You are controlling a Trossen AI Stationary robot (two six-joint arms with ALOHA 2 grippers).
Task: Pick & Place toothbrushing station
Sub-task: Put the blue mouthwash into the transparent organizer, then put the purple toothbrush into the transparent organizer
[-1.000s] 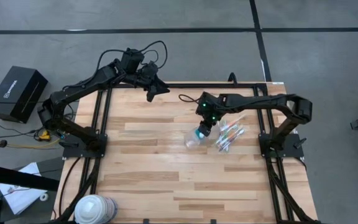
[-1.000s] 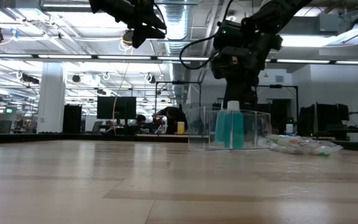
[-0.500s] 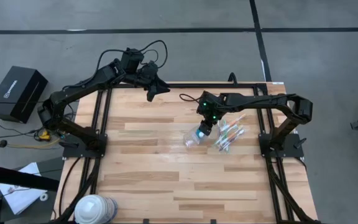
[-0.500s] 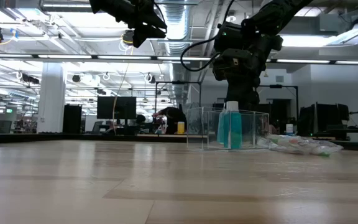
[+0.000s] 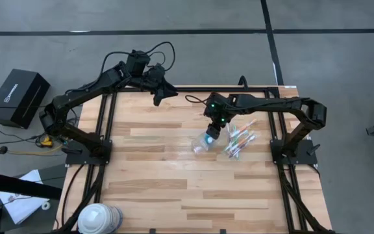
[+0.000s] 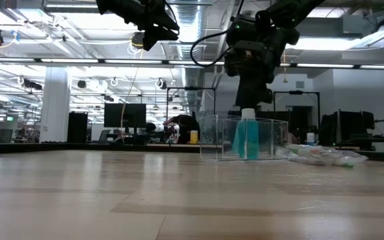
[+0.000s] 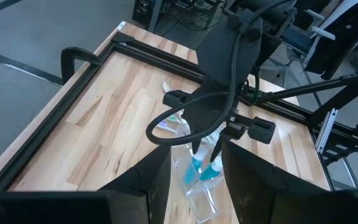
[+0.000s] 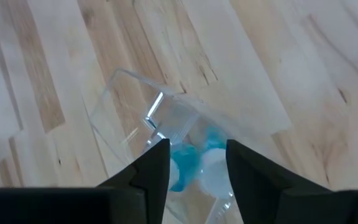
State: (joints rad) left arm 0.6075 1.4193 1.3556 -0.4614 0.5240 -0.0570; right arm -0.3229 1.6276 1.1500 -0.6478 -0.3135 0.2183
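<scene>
A small see-through cup stands on its base on the wooden table, right of the middle. A short blue tube stands inside it, white end up. Several pastel toothbrushes lie flat on the table just to the right of the cup. My right gripper hangs open just above the tube's white end, fingers pointing down and touching nothing. In the right wrist view the tube shows between the spread fingers. My left gripper waits open, high over the table's far edge.
A big white-and-blue roll stands at the table's near left corner. A black box sits on the floor to the left. Black frame rails run along both sides. The table's left and near parts are bare wood.
My right gripper has opened and let go of the tube's white end. The tube stays standing in the cup. The left arm has kept still.
</scene>
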